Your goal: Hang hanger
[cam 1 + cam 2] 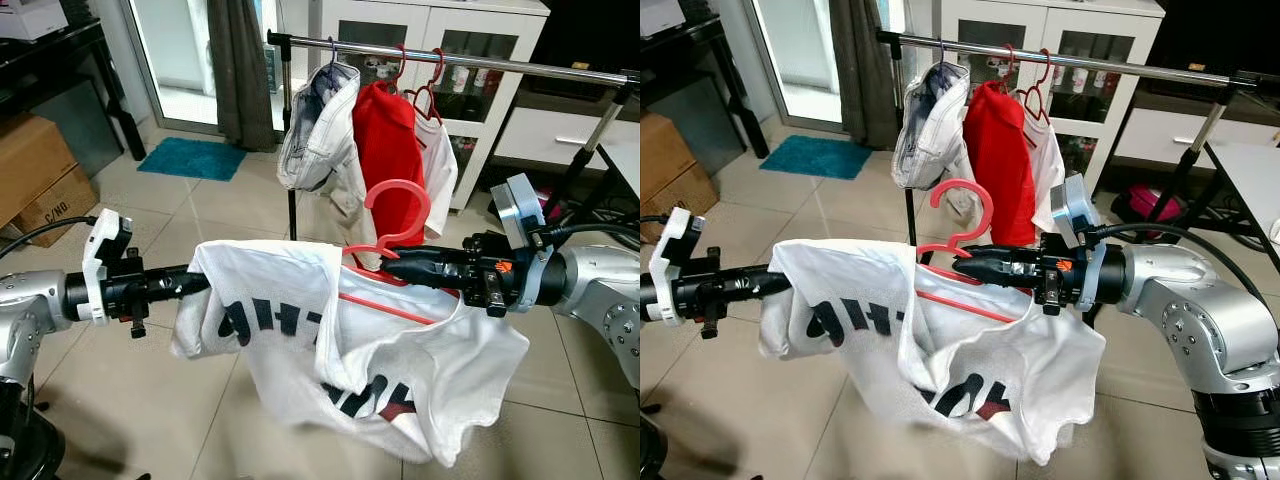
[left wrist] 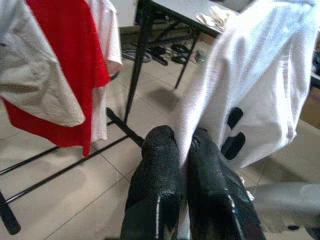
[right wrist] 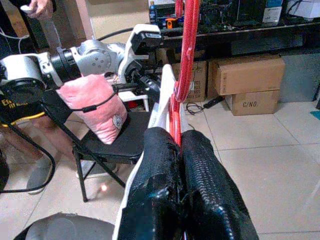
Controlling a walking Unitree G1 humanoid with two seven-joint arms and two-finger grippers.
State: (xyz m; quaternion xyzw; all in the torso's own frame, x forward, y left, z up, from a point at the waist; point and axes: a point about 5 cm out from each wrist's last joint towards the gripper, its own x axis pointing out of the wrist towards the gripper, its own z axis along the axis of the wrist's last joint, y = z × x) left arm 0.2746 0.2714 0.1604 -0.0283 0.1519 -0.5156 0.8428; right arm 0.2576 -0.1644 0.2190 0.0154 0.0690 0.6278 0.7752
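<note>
Red plastic hanger [image 1: 392, 225] carrying limp white printed T-shirt [image 1: 400, 350], below-front of chrome garment rail [image 1: 450, 57]; right gripper [image 1: 392, 263] clamps its stiff neck, best hold; left gripper [image 1: 200, 282] pinches floppy cloth.

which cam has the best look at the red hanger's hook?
Left eye view: the red hanger shows its whole open hook above the white T-shirt, with the right gripper shut on its neck. Right eye view shows much the same. Right wrist view shows the neck edge-on between the fingers. Left wrist view shows cloth, pinched by the left gripper.
</note>
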